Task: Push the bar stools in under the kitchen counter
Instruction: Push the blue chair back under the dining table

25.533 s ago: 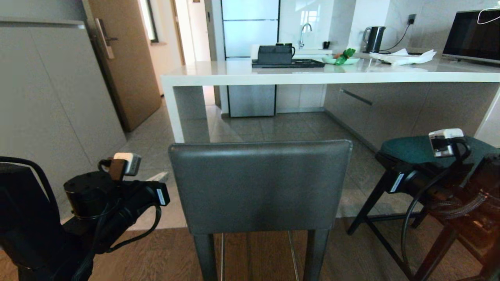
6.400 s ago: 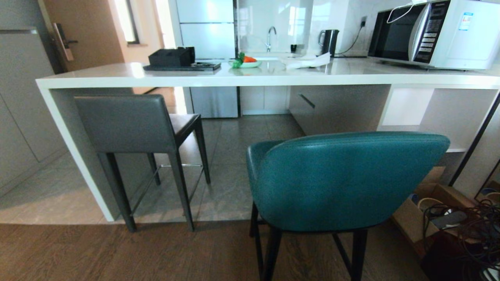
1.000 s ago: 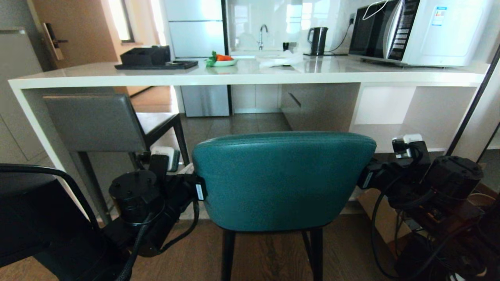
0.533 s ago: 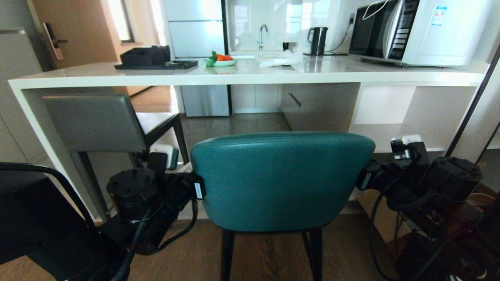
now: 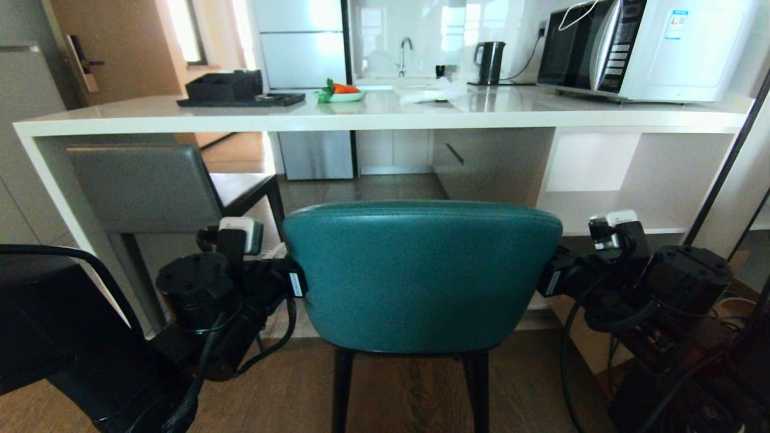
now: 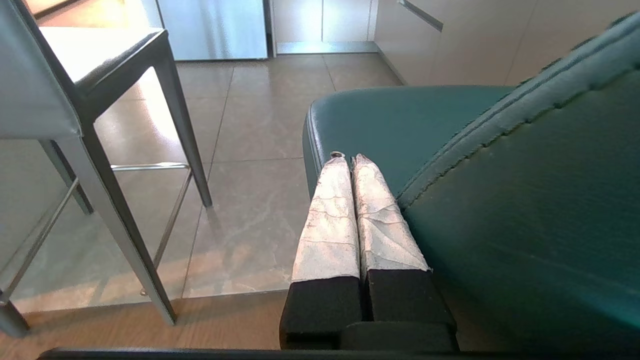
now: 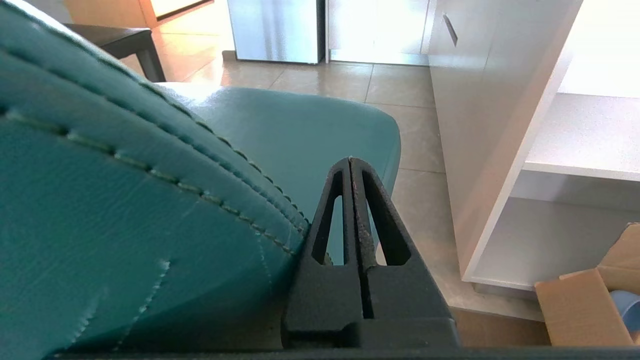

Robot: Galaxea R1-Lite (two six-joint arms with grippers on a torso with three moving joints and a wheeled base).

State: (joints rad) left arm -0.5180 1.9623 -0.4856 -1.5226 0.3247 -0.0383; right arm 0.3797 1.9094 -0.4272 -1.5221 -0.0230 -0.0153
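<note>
The teal bar stool (image 5: 421, 276) stands right in front of me with its curved back toward me, short of the kitchen counter (image 5: 385, 117). My left gripper (image 6: 348, 157) is shut and empty. It lies along the left end of the teal back (image 6: 525, 200), beside the seat. My right gripper (image 7: 350, 160) is also shut and empty, and it lies against the right end of the back (image 7: 125, 200). In the head view the right fingers are hidden behind the back, and the left ones show partly, just left of it. The grey bar stool (image 5: 141, 186) stands at the left, its seat under the counter top.
White open shelves (image 5: 607, 180) fill the space under the counter's right part. A cardboard box (image 7: 580, 310) and loose cables (image 5: 710, 373) lie on the floor at the right. A microwave (image 5: 643, 45), a plate of vegetables (image 5: 340, 93) and a black tray (image 5: 240, 96) sit on top.
Both arms and the teal stool have shifted forward toward the counter and slightly left over the last second. Earlier on, the grey stool stood out from the counter; it is now under it.
</note>
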